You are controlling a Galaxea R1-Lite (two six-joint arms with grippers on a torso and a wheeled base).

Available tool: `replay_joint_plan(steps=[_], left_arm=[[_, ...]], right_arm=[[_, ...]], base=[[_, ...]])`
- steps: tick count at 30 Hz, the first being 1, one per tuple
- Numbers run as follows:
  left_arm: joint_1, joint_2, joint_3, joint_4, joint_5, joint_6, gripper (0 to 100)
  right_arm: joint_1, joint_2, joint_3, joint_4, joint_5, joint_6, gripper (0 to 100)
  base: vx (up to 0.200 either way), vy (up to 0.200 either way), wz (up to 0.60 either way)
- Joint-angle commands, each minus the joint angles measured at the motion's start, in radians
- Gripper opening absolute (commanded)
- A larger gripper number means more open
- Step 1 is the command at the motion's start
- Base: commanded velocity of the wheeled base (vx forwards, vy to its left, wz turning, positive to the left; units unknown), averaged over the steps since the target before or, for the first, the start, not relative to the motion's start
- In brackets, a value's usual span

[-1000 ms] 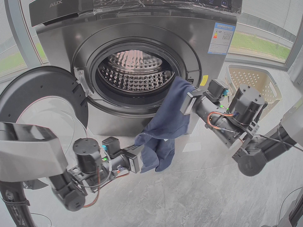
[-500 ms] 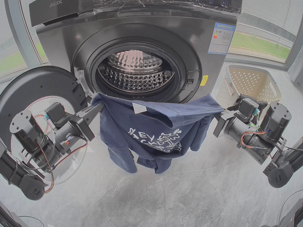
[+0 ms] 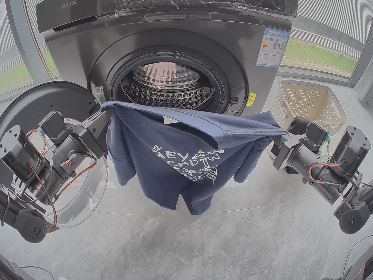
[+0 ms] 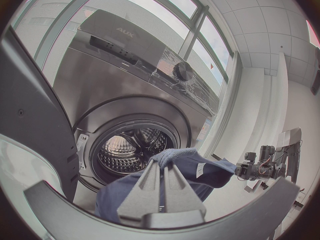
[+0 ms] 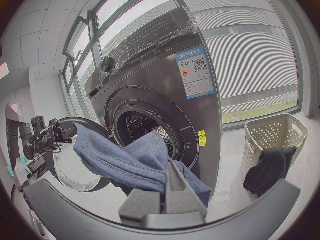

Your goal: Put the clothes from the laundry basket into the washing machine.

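1. The left gripper (image 3: 105,113) is clenched on one shoulder corner of the navy T-shirt (image 3: 182,152). The open door (image 3: 42,105) of the washing machine (image 3: 175,32) lies just behind it and to its outer side.
2. From that gripper the shirt stretches across to the right gripper (image 3: 280,138), which grasps the opposite corner. The cloth hangs between them above the floor (image 3: 194,245), with its top edge in front of the lower rim of the drum (image 3: 167,86).
3. The left wrist view shows what the head view hides under the fabric: the fingers (image 4: 151,184) pressed together with cloth pinched between them. The drum lies straight beyond them.
4. The right wrist view shows a dark garment (image 5: 270,170) draped over the rim of the laundry basket (image 5: 276,130), on the outer side of the right gripper. In the head view that garment sits largely behind the gripper's body.
5. A second ago the grippers were close together and the shirt hung bunched. Half a second ago it was spread out but lower. Now the left gripper is higher and farther out, the right one has moved slightly outward, and the shirt is held wider and higher.
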Motion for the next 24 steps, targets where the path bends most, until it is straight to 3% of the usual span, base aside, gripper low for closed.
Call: replay_joint_plan(steps=[1,24], left_arm=[[-0.005,-0.012,-0.015,-0.001,0.004,0.001,0],[-0.027,-0.109,0.005,0.039,-0.008,0.01,0]], right_arm=[[-0.003,-0.007,0.033,0.001,-0.002,0.0,0],[0.023,-0.016,0.039,0.006,-0.006,-0.022,0]], base=[[0.0,0.0,0.0],[0.0,0.0,0.0]])
